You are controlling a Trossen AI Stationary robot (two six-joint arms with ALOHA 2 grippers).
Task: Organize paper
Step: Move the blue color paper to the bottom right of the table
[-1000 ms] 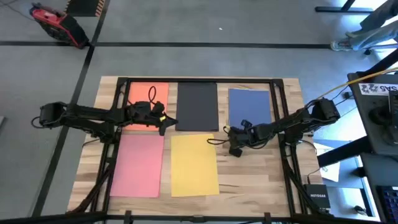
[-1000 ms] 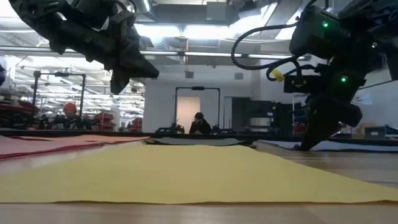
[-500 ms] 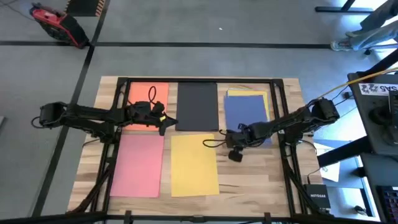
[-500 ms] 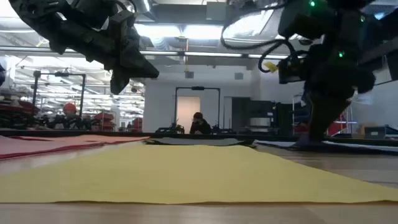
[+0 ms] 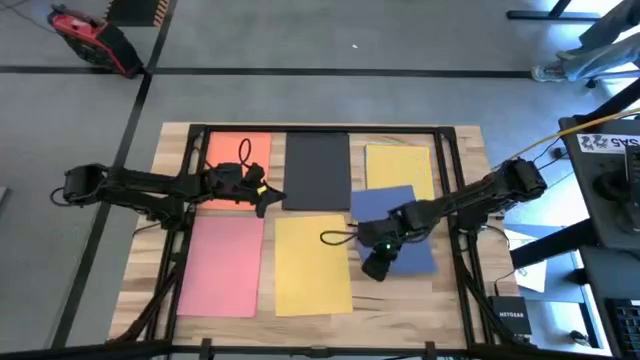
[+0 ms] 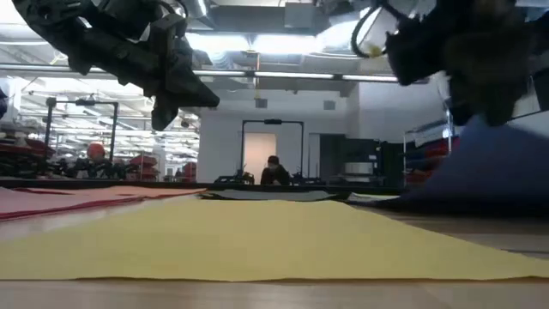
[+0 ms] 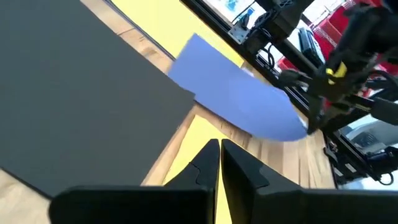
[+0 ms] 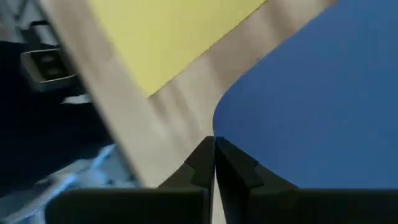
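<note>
The right gripper pinches the blue sheet, lifted near the desk's right edge. The left gripper, fingers closed and empty, hovers over the black sheet.

Closed left claw, black sheet, lifted blue sheet, yellow sheets beneath

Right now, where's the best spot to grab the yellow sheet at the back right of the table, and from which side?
Probably its far right corner, coming down from above at the table's far side. That yellow sheet lies flat, and its near end sits under the blue sheet pinched in the right hand, so only the far end is free.
</note>
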